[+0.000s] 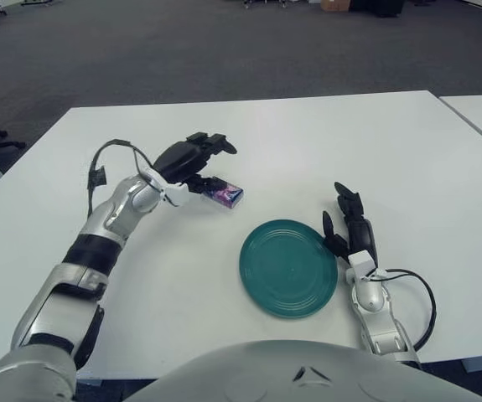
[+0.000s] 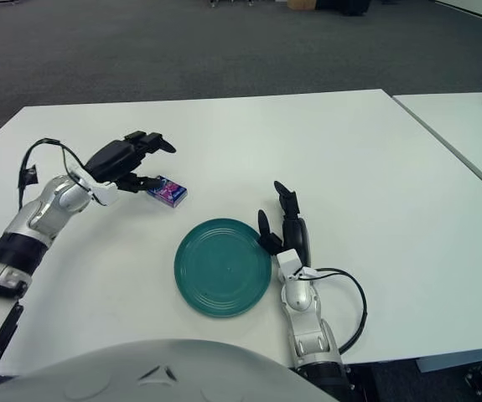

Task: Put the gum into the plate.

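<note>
Up-left of plate (image 1: 288, 267): left hand (image 1: 192, 164) spread over gum (image 1: 223, 193), not clearly pinching. Risk: fingers nudge pack away. Right hand (image 1: 350, 226) idle, relaxed, beside plate's right rim.

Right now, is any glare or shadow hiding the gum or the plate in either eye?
Left eye view: soft even light, gum clear beside the left hand, faint shadow under it. Right eye view: plate shows only a mild sheen, no glare; right hand beside its right rim casts little shadow.
</note>
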`<action>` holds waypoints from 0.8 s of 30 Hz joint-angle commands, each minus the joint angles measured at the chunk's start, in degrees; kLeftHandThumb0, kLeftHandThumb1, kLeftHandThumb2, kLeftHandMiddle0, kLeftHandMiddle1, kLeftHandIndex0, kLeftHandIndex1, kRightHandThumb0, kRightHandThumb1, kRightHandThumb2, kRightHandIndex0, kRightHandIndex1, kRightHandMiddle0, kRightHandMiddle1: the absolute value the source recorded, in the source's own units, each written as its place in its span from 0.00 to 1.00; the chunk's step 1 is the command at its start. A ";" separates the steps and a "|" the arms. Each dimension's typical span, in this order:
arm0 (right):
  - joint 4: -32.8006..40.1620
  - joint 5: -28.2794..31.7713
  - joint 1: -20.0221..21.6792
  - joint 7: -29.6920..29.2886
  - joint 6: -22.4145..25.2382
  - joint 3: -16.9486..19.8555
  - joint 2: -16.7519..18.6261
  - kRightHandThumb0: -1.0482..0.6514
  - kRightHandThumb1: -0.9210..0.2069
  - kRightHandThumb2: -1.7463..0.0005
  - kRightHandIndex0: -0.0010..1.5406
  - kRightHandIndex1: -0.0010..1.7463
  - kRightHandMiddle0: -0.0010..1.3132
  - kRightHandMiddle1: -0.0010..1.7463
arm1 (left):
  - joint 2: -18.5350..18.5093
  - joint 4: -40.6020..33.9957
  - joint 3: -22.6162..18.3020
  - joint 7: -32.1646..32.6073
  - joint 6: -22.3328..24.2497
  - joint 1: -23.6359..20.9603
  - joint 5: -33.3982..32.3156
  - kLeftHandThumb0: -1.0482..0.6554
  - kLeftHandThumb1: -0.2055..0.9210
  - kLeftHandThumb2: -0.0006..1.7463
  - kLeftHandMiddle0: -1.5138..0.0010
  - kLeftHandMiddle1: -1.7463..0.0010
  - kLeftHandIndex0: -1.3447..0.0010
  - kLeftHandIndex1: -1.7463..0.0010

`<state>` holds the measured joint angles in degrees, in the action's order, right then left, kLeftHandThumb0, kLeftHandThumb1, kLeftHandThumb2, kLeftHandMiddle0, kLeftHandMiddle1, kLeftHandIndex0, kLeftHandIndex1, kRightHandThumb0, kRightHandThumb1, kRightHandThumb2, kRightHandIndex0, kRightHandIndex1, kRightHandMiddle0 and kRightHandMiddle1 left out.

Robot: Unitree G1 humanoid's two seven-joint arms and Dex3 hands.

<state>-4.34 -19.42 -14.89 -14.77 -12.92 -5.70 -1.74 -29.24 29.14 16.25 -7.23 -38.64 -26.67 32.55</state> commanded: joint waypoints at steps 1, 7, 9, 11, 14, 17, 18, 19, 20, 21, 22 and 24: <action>-4.75 -0.84 -3.95 0.00 3.88 -0.63 -0.06 0.11 0.00 0.53 0.20 0.02 0.00 0.33 | 0.44 10.53 3.16 -0.91 -3.02 -4.70 1.45 0.10 1.00 0.10 0.89 0.63 0.91 0.31; -4.73 -1.28 -4.60 -0.49 3.87 -0.78 -0.25 0.10 0.00 0.52 0.20 0.01 0.00 0.33 | 1.72 20.28 6.42 0.57 -6.07 -9.28 3.62 0.12 1.00 0.08 0.90 0.63 0.91 0.32; -4.73 -1.46 -4.79 -0.70 3.90 -0.85 -0.34 0.09 0.00 0.52 0.20 0.01 0.00 0.33 | 2.16 22.68 7.22 0.31 -6.38 -10.34 3.93 0.13 1.00 0.09 0.91 0.63 0.92 0.33; -4.66 -1.74 -4.97 -0.92 4.09 -0.96 -0.44 0.09 0.00 0.51 0.20 0.01 0.00 0.33 | 2.60 24.77 7.90 -0.24 -6.49 -11.21 3.95 0.14 1.00 0.09 0.91 0.63 0.92 0.34; -4.47 -2.25 -5.20 -1.15 4.47 -1.12 -0.52 0.08 0.00 0.51 0.19 0.01 0.00 0.33 | 3.20 27.18 8.69 -1.01 -6.55 -12.17 3.91 0.15 1.00 0.09 0.91 0.65 0.93 0.34; -4.23 -2.77 -5.39 -1.24 4.94 -1.22 -0.58 0.08 0.00 0.51 0.19 0.01 0.00 0.33 | 3.88 29.33 9.72 -1.19 -6.12 -13.21 4.47 0.16 1.00 0.09 0.91 0.67 0.93 0.34; -4.18 -2.86 -5.43 -1.24 5.06 -1.24 -0.57 0.08 0.00 0.51 0.20 0.01 0.00 0.33 | 4.02 29.90 10.00 -1.22 -6.05 -13.51 4.57 0.16 1.00 0.09 0.91 0.67 0.93 0.33; -4.14 -2.94 -5.43 -1.25 5.18 -1.25 -0.55 0.08 0.00 0.51 0.20 0.01 0.00 0.33 | 4.16 30.44 10.22 -1.37 -5.98 -13.78 4.58 0.16 1.00 0.09 0.91 0.68 0.93 0.33; -4.12 -3.00 -5.44 -1.26 5.27 -1.25 -0.53 0.08 0.00 0.50 0.20 0.01 0.00 0.33 | 4.26 30.86 10.39 -1.44 -5.97 -13.99 4.56 0.16 0.99 0.09 0.90 0.68 0.93 0.33; -4.08 -3.10 -5.43 -1.27 5.41 -1.25 -0.52 0.08 0.00 0.50 0.20 0.01 0.00 0.33 | 4.43 31.38 10.56 -1.73 -5.90 -14.24 4.46 0.16 0.99 0.09 0.90 0.69 0.93 0.33; -4.04 -3.16 -5.42 -1.26 5.60 -1.24 -0.53 0.08 0.00 0.50 0.20 0.01 0.00 0.33 | 4.69 31.99 10.75 -2.23 -5.70 -14.54 4.32 0.17 0.99 0.09 0.90 0.69 0.93 0.33; -3.99 -3.16 -5.40 -1.20 5.83 -1.21 -0.53 0.08 0.00 0.50 0.20 0.01 0.00 0.33 | 5.12 32.94 11.06 -3.00 -5.34 -15.05 4.15 0.18 0.99 0.09 0.90 0.70 0.92 0.32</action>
<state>-3.84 -22.14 -15.42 -16.39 -12.01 -6.43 -2.33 -24.55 60.47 26.58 -8.84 -44.68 -39.42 36.53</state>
